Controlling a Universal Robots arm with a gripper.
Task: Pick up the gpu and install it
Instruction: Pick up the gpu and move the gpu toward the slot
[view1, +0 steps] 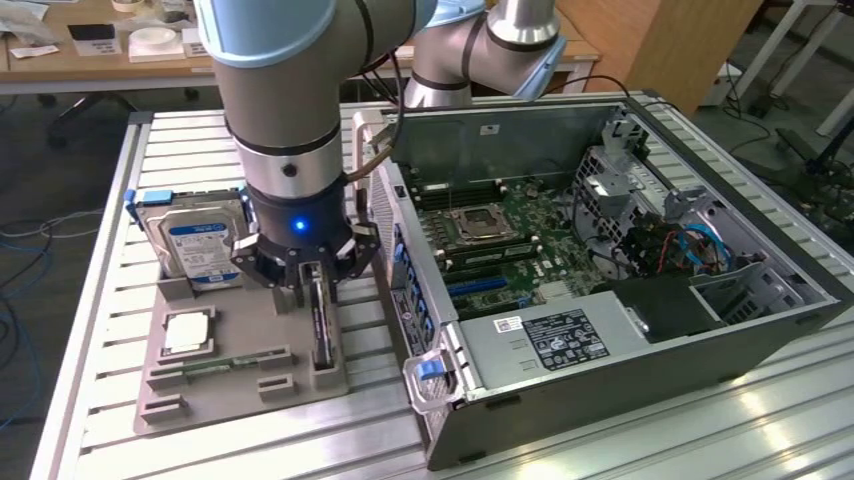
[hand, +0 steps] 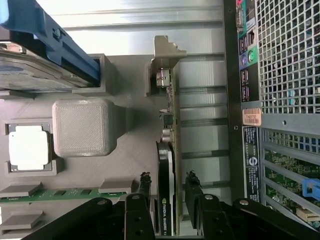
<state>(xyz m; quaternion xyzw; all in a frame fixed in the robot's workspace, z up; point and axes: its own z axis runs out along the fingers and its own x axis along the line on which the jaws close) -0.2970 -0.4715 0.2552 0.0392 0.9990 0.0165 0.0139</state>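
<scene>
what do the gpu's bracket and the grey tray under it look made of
The gpu bracket: probably bare sheet metal, thin, silver-grey, with a bent tab. The grey tray: likely 3D-printed plastic, matte, with a fine gridded texture on its raised block.

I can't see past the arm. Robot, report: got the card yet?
Gripper open, straddling gpu, not clamped. It stands on edge in grey holder. Nothing blocking it.

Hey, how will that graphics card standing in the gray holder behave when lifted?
The gpu looks like a rigid board, so probably stiff. Thin and on edge in its holder, it may tilt if gripped off-center. Exposed circuitry suggests fragility.
</scene>
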